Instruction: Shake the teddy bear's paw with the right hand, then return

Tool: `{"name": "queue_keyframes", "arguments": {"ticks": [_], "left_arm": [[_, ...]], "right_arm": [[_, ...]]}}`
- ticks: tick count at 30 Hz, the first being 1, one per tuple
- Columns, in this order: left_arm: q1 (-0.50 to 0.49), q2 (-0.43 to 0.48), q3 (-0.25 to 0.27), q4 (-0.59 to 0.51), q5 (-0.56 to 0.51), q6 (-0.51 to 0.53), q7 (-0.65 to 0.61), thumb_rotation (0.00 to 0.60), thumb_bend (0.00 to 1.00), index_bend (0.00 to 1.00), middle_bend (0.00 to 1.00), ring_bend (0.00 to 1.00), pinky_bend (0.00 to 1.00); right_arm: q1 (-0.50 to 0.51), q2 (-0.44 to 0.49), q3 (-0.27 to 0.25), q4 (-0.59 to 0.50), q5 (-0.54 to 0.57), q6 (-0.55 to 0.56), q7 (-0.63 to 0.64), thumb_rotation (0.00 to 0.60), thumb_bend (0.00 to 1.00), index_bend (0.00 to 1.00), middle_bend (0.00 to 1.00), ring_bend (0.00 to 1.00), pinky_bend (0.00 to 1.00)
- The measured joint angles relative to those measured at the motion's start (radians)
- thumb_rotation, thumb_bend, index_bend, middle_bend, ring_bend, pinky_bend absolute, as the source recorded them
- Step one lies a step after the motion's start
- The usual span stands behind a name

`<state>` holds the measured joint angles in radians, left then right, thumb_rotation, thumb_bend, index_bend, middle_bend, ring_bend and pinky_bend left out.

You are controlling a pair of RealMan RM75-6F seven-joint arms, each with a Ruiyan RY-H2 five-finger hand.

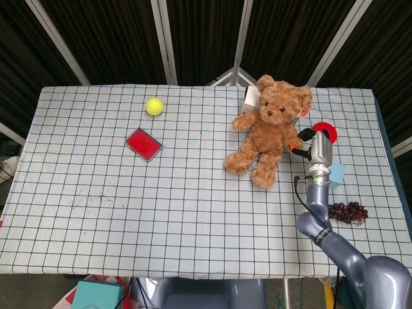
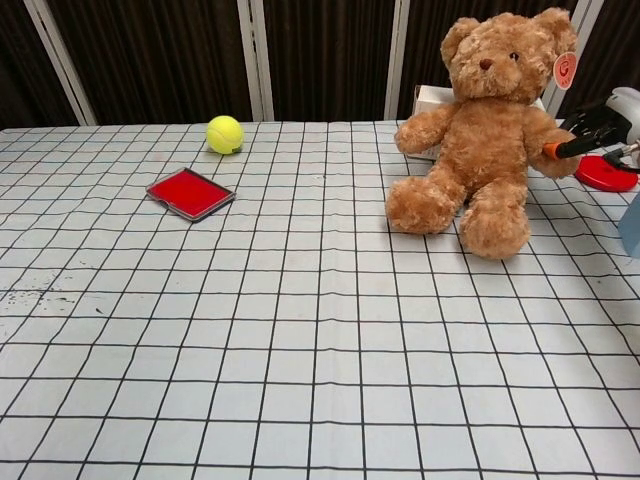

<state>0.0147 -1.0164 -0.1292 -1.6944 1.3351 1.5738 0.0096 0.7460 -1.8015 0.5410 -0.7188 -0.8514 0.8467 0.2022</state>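
on the left part of the checked table [image 1: 193, 212] lies a flat red case [image 1: 143, 143], and behind it a yellow ball [image 1: 154, 106]. to the right sits the teddy bear [image 1: 270, 132], leaning toward the right side. its paw [image 2: 556, 160] is pinched between the fingers [image 2: 566, 149] of the right hand [image 1: 315, 147]. behind this hand lies a red disc [image 2: 606, 173]. near the right edge is a bunch of dark grapes [image 1: 347, 212].
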Motion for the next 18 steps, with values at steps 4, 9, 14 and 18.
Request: {"name": "queue_keyframes", "arguments": {"ticks": [4,9,14,18], "left_arm": [[-0.002,-0.002,0.000,-0.001,-0.002,-0.003,0.007,0.600,0.20,0.26,0.12,0.06,0.19],[-0.001,-0.002,0.000,-0.002,-0.003,-0.001,0.008,0.600,0.20,0.26,0.12,0.06,0.19],[-0.001,-0.001,0.002,-0.003,-0.001,-0.002,0.008,0.600,0.20,0.26,0.12,0.06,0.19],[-0.002,-0.001,0.000,-0.003,-0.004,-0.004,0.009,0.600,0.20,0.26,0.12,0.06,0.19]], "right_arm": [[0.006,0.011,0.002,-0.021,-0.020,0.012,0.009,0.600,0.42,0.68,0.56,0.42,0.00],[0.005,0.023,0.000,-0.051,-0.029,0.025,0.002,0.600,0.42,0.68,0.56,0.42,0.00],[-0.010,0.011,-0.009,-0.035,-0.004,-0.001,-0.007,0.600,0.42,0.68,0.56,0.42,0.00],[-0.010,0.007,-0.011,-0.024,-0.007,-0.008,0.001,0.600,0.42,0.63,0.54,0.41,0.00]]}}
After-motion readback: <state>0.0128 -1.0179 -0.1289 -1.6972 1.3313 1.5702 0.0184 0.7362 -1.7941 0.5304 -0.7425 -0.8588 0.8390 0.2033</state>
